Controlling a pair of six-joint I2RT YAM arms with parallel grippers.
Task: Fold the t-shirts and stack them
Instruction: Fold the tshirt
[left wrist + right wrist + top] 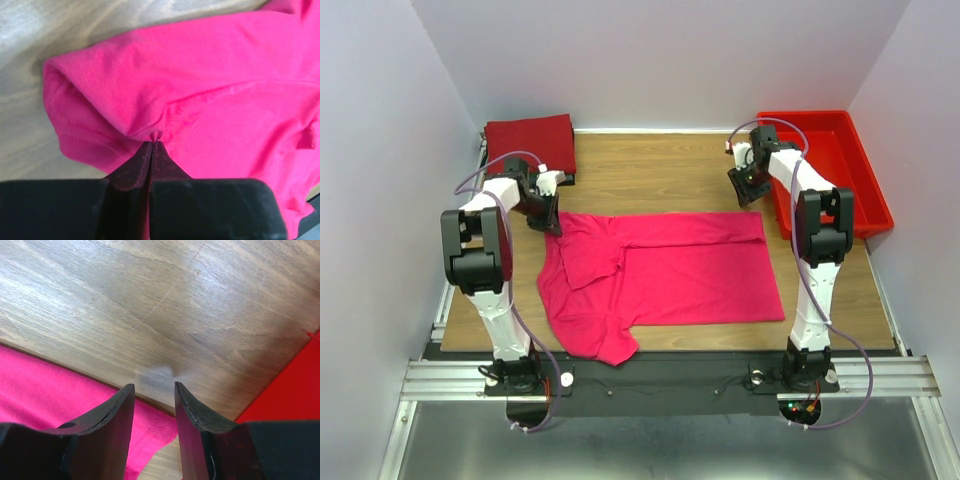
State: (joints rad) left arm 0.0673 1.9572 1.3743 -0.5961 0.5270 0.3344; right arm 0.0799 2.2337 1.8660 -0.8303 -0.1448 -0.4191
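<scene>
Tees lay on the table (660,175). The pink tee (670,275) was spread across the middle, its long side running left to right, with the straight hem at the right end near the right arm. At its left end the cloth was rumpled: a flap lay folded over the body near the far left corner, and a sleeve (605,345) stuck out toward the table's near edge. The dark red tee (530,140) sat folded in the far left corner, apart from the pink one.

The left gripper (550,222) was down at the pink tee's far left corner. In the left wrist view its fingers (130,170) were pressed together with no gap at the tips. A small pinch of pink cloth was caught there, puckered into creases. A hemmed fold of the tee curled to the left of the pinch, with bare wood beyond it.

The right gripper (744,196) hung over bare wood just beyond the pink tee's far right corner, between the tee and the bin (830,170). Its fingers (107,425) stood parted by a narrow gap with nothing held; wood and the pink tee's corner showed through the gap. In the right wrist view the tee's stitched edge lay below and to the left of the fingertips, and a red piece of the bin showed at the right.
</scene>
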